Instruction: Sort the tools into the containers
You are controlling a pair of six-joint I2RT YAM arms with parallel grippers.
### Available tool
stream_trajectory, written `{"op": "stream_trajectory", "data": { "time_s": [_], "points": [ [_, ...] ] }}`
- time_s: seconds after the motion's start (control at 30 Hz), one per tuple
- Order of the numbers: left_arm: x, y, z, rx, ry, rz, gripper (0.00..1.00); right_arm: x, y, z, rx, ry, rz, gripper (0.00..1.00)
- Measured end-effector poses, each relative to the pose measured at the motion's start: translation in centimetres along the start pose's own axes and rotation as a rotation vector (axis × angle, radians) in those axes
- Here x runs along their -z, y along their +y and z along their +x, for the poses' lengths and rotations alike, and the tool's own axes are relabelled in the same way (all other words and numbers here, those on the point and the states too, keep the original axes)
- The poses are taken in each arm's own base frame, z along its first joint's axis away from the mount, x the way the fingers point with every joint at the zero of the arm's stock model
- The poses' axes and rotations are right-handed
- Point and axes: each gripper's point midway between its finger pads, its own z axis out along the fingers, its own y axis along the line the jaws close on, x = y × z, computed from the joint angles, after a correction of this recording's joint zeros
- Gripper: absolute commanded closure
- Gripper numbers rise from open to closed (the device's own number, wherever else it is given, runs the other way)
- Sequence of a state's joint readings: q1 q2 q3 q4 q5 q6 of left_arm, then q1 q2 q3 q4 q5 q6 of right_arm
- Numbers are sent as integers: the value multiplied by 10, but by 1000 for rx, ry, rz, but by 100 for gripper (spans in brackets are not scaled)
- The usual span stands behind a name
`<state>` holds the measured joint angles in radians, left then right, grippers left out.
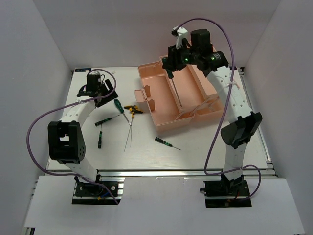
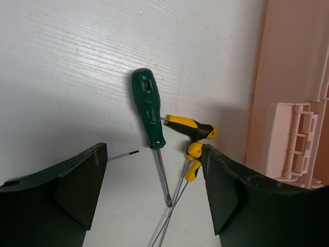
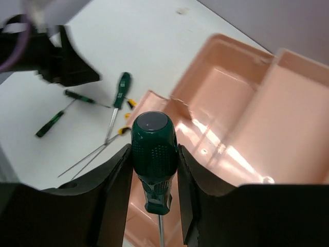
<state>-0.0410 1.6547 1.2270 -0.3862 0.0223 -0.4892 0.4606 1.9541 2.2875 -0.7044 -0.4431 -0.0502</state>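
The big green screwdriver (image 3: 154, 149) is the one in play. The right gripper (image 3: 154, 180) has its jaws pinching the handle from both sides, tip pointing down, over the pink toolbox (image 1: 164, 128) in the upper right of the overhead view. My guess is it's held upright so the shaft goes into the open compartment first and doesn't catch the rim. The right wrist view looks straight down on the butt of the handle, so you can see the grip is square. The overhead view is the one that shows the thin shaft reaching down inside the box. Everything else is out on the surface (image 1: 146, 156) to the left of the box or in front of it: a second green screwdriver (image 2: 148, 108), yellow-and-black screwdrivers with thin shafts (image 1: 129, 134) and a few small dark screwdrivers (image 1: 100, 139). The left gripper (image 1: 105, 92) hovers at the upper left with its jaws spread and nothing between them, probably lining up the next pick. Its camera shows the shaft of a yellow-and-black screwdriver butting right up against that second screwdriver's handle, which is too small to make out from overhead.
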Motion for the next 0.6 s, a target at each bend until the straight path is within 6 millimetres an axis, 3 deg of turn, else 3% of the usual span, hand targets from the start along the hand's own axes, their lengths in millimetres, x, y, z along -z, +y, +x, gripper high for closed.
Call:
{"op": "stream_trajectory", "data": {
  "time_s": [0.2, 0.33, 0.4, 0.43, 0.53, 0.6],
  "points": [
    [-4, -4, -2, -20, -8, 28, 17, -9, -76, 32, -171, 54, 217, 100],
    [-11, -3, 3, -23, 9, 26, 17, -5, -110, 41, -201, 48, 304, 100],
    [-16, -1, 6, -25, 20, 24, 17, -5, -119, 46, -203, 49, 321, 87],
    [-19, 0, 8, -25, 26, 22, 17, -7, -121, 49, -203, 53, 321, 71],
    [-27, 3, 14, -26, 49, 14, 19, -14, -118, 64, -200, 81, 295, 52],
    [-32, 4, 17, -26, 63, 6, 22, -19, -117, 74, -204, 106, 279, 46]
  ]
}}
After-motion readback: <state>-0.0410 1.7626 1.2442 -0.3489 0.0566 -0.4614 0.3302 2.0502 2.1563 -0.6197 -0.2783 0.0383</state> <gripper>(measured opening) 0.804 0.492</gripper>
